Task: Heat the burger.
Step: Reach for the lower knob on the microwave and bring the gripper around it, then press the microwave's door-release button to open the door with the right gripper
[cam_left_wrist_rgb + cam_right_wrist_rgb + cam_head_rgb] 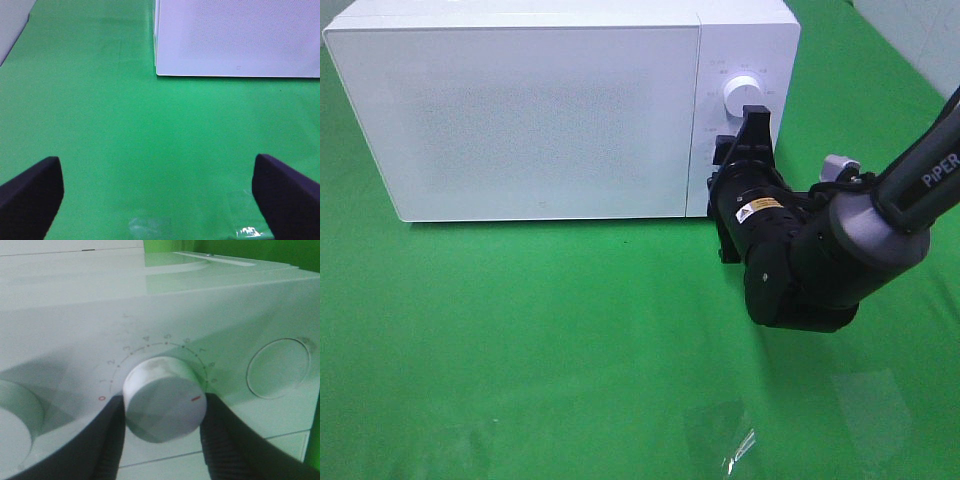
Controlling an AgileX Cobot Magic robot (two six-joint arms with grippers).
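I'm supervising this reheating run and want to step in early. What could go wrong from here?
1. The red mark on the numbered knob already sits near the scale's high end; further turning may overrun it or set too long a heat.
2. The right gripper pinches only the knob's smooth sides, so it might slip.
3. The microwave door is shut and no burger shows in any view, so I cannot confirm it is inside.

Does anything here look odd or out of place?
Nothing spilled or broken. Only a shiny crinkled clear patch lies on the green cloth before the microwave. The right end effector is closed on a dial.
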